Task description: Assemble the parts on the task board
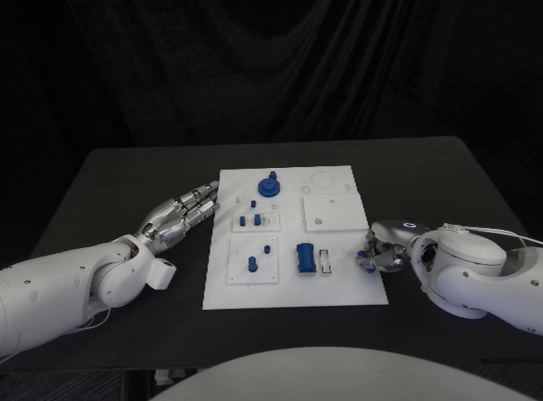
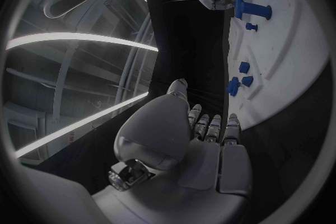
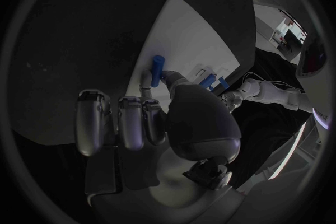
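While the task board (image 1: 293,292) is lying flat mid-bench, I'm seeing both hands sitting at its edges. L hand (image 1: 181,215) is resting w/ fingers (image 1: 206,195) stretched out straight and close together, tips just beside the board's left edge, holding nothing; the left wrist view is showing the same, palm (image 2: 164,134) flat over the dark bench (image 1: 127,175). R hand (image 1: 383,247) is sitting at the board's right edge, fingers curled in; in the head view there's a bit of blue showing between them, and the right wrist view is showing a blue peg (image 3: 157,70) standing up right by the thumb tip, but I can't tell for sure whether it's actually being pinched or just touching. On the board: a blue knob part (image 1: 269,185) is standing near the top, a pair of small blue pegs (image 1: 252,220) is standing in the plate below it, two more small blue pieces (image 1: 258,256) are sitting in the lower-left plate, and a larger blue cylinder (image 1: 306,257) is lying in the lower middle, just beside a narrow pale slot piece (image 1: 326,261). A blank white square plate (image 1: 332,211) is sitting on the upper-right part of the board. Bench around the board is black.
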You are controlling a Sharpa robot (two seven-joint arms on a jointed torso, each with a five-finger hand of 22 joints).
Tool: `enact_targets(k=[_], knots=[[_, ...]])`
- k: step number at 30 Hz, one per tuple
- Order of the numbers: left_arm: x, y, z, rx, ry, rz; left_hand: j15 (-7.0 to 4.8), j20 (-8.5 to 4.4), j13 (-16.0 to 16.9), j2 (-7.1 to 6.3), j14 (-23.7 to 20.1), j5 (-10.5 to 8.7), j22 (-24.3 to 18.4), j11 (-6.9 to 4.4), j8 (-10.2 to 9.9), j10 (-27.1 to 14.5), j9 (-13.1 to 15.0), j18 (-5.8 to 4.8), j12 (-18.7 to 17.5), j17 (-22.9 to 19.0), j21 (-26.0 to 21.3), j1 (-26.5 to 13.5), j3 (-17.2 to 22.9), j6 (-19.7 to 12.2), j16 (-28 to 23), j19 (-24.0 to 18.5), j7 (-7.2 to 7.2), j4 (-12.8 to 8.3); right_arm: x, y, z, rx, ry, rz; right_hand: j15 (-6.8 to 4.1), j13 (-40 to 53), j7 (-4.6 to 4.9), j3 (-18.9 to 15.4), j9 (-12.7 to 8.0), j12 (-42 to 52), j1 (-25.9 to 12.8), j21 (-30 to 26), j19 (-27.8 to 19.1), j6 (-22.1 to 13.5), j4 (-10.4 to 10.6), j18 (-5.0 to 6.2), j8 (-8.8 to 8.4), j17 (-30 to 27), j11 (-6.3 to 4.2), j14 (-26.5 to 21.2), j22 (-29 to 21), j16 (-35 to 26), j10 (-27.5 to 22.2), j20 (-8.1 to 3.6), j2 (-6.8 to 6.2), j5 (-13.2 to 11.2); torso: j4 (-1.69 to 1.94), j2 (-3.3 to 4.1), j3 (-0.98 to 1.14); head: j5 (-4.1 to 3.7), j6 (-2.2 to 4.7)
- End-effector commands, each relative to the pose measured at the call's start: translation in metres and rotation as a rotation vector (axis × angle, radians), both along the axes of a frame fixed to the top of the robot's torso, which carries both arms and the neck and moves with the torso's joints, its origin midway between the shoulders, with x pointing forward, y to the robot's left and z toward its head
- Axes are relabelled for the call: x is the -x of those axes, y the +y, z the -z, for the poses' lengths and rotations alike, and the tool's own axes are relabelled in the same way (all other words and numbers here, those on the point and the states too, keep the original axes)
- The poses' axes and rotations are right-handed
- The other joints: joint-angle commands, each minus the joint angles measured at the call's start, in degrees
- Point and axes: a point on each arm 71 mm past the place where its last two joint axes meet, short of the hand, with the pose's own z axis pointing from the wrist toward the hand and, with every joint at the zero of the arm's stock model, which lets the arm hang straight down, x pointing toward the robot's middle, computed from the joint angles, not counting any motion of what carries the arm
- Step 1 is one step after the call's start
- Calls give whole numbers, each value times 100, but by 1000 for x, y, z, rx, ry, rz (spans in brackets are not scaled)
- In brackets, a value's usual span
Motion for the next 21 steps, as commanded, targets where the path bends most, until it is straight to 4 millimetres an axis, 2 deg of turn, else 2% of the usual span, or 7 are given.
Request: enact_targets(k=[1,9,16,21], knots=[[1,-1,-1,14,-3,7,26,26,-5,-30,-2,11,-6,14,38,21,8,22,-9,-5,-20,23,26,23,-21,6,18,4,8,-5,14,-75,127,88,31,1506,-17,414,-2160,15,71,-27,271,45,-369,38,-43,557,53,423,1215,-31,597,23,8,79,0,0,1,17,-1],[1,-1,-1,14,-3,7,25,26,-3,-29,-2,9,-6,16,37,25,7,23,-8,-5,-20,24,27,19,-21,6,27,2,12,-9,11,-297,185,250,30,1506,-23,651,-2160,15,-54,-3,285,136,-498,32,-24,598,49,432,1226,-12,597,24,-16,290,1,-3,-1,47,-1],[1,-1,0,13,-3,6,24,26,-2,-28,-2,5,-6,19,36,30,6,25,-6,-5,-20,26,29,17,-21,6,41,-1,11,-6,-3,-467,239,356,27,1506,-29,731,-2155,15,-164,7,292,161,-512,30,-12,602,44,434,1230,-8,597,21,0,347,0,-4,3,69,-1],[0,-2,0,13,-4,7,24,26,-2,-28,-2,5,-6,19,36,30,6,25,-6,-5,-20,26,29,17,-21,6,41,-1,11,2,-7,-532,277,371,24,1506,-34,761,-2146,15,-234,3,291,169,-501,31,0,597,40,434,1229,-9,597,19,19,343,11,-11,-2,56,-1]])
